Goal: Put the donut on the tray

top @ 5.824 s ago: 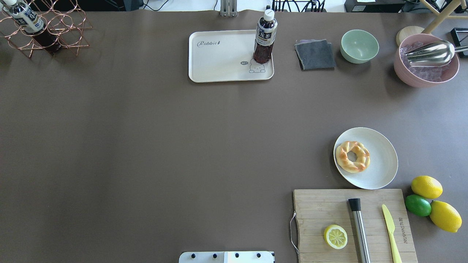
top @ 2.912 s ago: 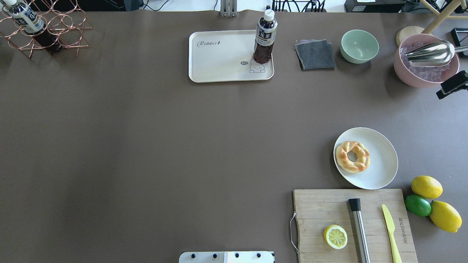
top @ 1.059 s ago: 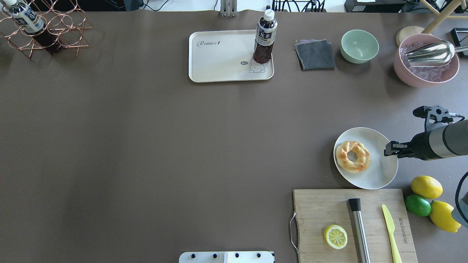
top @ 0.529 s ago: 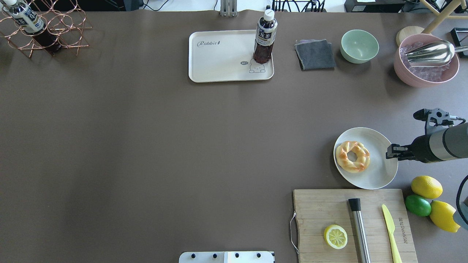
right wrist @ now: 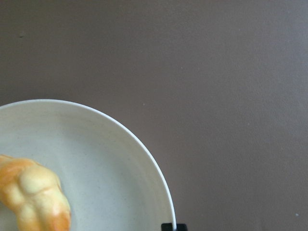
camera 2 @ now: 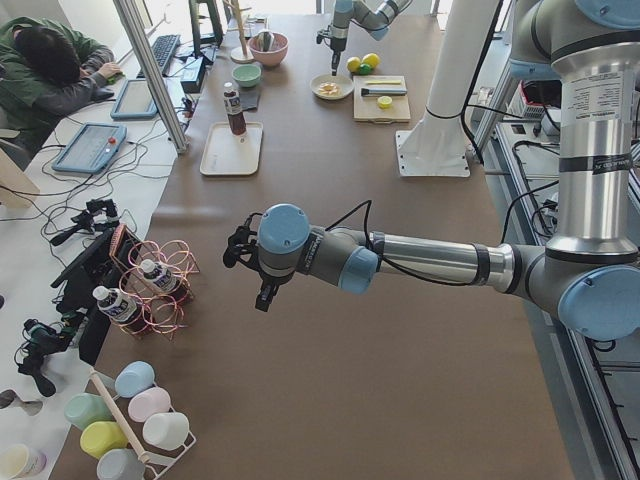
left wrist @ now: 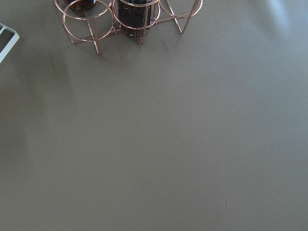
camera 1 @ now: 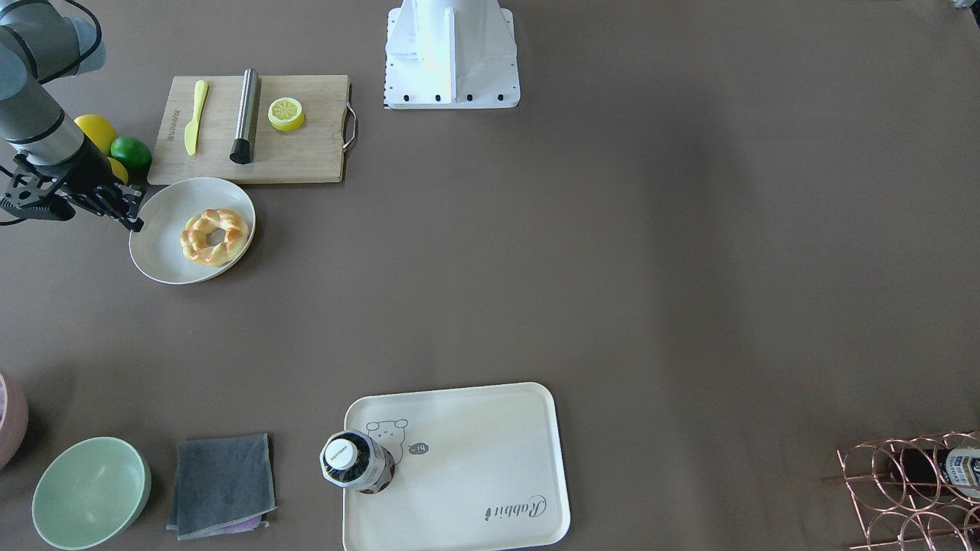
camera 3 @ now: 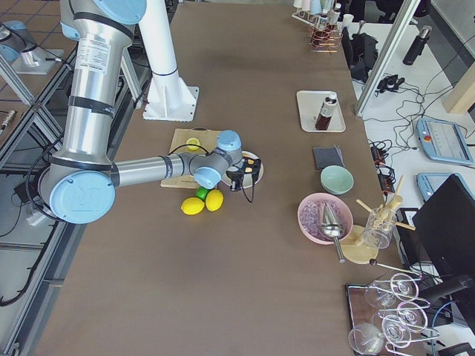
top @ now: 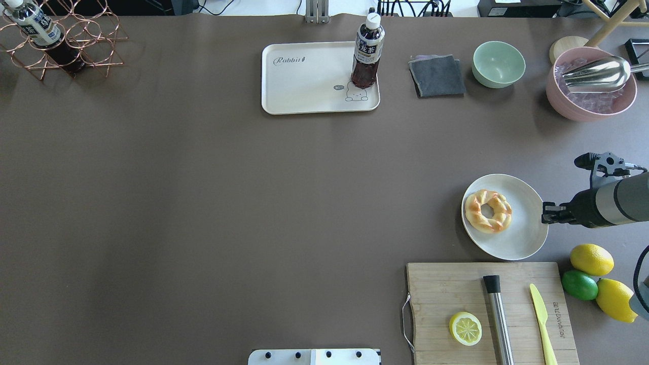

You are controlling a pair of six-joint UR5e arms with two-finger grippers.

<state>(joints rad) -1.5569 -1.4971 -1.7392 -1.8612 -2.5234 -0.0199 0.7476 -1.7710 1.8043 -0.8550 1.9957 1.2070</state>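
The donut (top: 488, 211), a braided golden ring, lies on the left half of a round white plate (top: 522, 238) at the right of the table. It also shows in the front view (camera 1: 214, 236) and the right wrist view (right wrist: 36, 197). The cream tray (top: 304, 86) lies at the far middle, with a dark bottle (top: 366, 56) standing on its right corner. My right gripper (top: 544, 213) is at the plate's right rim. One black fingertip (right wrist: 173, 226) shows on the rim, and the jaws are nearly shut, though I cannot tell whether they are moving. My left gripper (camera 2: 262, 298) hovers over bare table, state unclear.
A wooden cutting board (top: 446, 304) with a lemon half, a steel rod and a yellow knife lies just in front of the plate. Lemons and a lime (top: 579, 285) lie right of it. A grey cloth (top: 437, 76), green bowl (top: 498, 63) and pink bowl (top: 590, 91) stand far right. A copper bottle rack (top: 61, 40) stands far left.
My right arm came in from the right edge and brought its gripper to the plate's right rim. In the last half second the plate and donut shifted slightly left and away.
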